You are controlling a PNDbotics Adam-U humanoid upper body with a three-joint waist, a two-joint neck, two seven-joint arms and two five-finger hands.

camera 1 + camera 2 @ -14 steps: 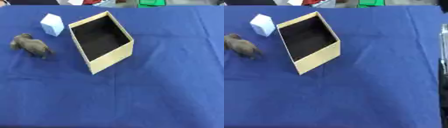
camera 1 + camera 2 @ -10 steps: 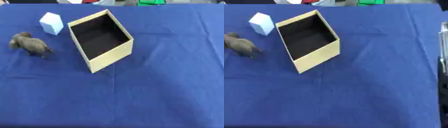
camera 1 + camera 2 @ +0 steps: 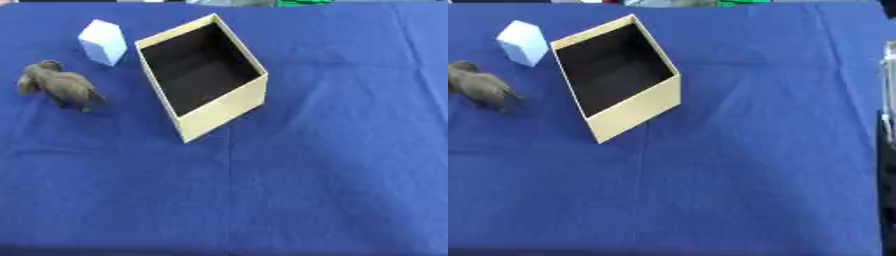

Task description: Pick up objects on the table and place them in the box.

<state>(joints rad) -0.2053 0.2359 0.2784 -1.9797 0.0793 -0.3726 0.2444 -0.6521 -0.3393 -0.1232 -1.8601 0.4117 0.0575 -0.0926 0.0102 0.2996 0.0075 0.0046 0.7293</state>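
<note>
An open tan cardboard box [image 3: 220, 108] with a dark, empty inside stands left of centre on the blue cloth. Left of it lies a grey toy elephant [image 3: 58, 86]. Behind the elephant, close to the box's far left corner, stands a small pale blue block [image 3: 102, 42]. Neither of my hands shows in either view.
The blue tablecloth [image 3: 332, 165] covers the whole table, with wide open cloth to the right and front of the box. A dark upright edge with a pale strip [image 3: 886, 100] shows at the right border of the right eye view. Green and pale items [image 3: 302, 2] sit beyond the far edge.
The whole picture has shifted slightly upward, so the camera moved. The objects themselves have not moved.
</note>
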